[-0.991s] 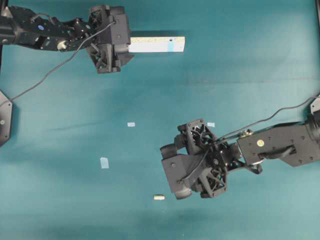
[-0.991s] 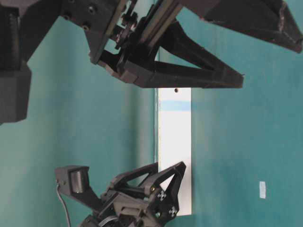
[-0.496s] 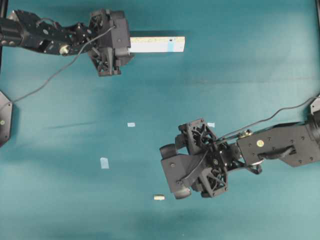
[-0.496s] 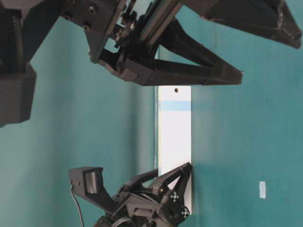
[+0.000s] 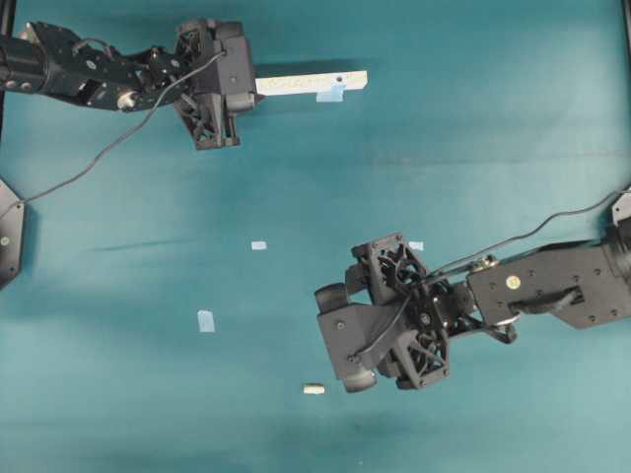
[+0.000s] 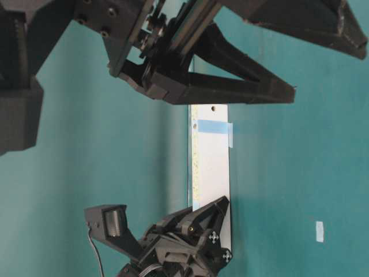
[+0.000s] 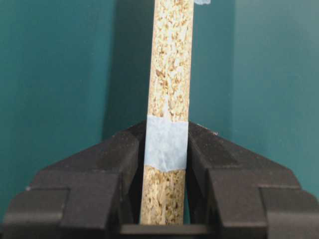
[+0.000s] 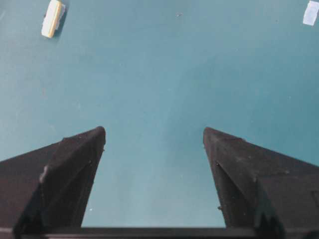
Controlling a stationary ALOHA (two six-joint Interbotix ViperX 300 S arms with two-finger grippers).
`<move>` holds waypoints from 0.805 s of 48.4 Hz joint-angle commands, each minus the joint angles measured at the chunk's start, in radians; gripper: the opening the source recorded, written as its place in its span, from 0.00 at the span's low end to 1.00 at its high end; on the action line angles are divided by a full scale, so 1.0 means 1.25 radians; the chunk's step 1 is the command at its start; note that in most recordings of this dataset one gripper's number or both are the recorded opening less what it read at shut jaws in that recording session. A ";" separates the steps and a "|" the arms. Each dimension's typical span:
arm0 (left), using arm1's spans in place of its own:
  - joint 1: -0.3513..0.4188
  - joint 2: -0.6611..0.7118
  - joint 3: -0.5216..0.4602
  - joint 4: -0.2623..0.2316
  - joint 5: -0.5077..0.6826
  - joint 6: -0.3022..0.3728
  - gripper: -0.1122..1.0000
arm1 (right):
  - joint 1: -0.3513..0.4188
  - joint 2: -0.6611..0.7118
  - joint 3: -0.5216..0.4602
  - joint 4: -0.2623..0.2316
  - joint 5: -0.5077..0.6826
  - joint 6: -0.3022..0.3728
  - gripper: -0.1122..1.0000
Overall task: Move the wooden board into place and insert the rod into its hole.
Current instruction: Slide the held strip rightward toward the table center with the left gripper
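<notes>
Overhead view shows the wooden board [image 5: 314, 82] at the top of the table [image 5: 473, 158], its long axis running left to right and tipped up on its narrow edge, so only a thin speckled strip faces the camera. Its free end points right, with a light-blue tape patch [image 5: 333, 93] and a small dark hole near that end. The left end sits in the left gripper [image 5: 246, 85], whose jaws are closed on the board's two broad faces; the wrist view shows the particleboard edge [image 7: 167, 99] pinched between the black pads, crossed by a band of blue tape. Whether the lower edge touches the table is hard to judge. The rod [image 5: 314, 389] lies far off near the bottom edge, long axis left to right, just left of the right gripper [image 5: 345, 340], whose jaws stand wide and hold nothing. Three blue tape squares [image 5: 206, 320] lie scattered between, none blocking either thing.
</notes>
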 commanded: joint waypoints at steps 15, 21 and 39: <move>-0.050 -0.152 -0.044 0.001 0.063 -0.125 0.29 | 0.004 -0.012 -0.017 -0.001 0.002 -0.001 0.87; -0.106 -0.179 -0.044 0.000 0.125 -0.162 0.29 | 0.004 -0.012 -0.017 -0.001 0.000 -0.002 0.87; -0.270 -0.141 -0.049 -0.001 0.168 -0.317 0.29 | 0.004 -0.012 -0.017 -0.001 -0.001 -0.002 0.87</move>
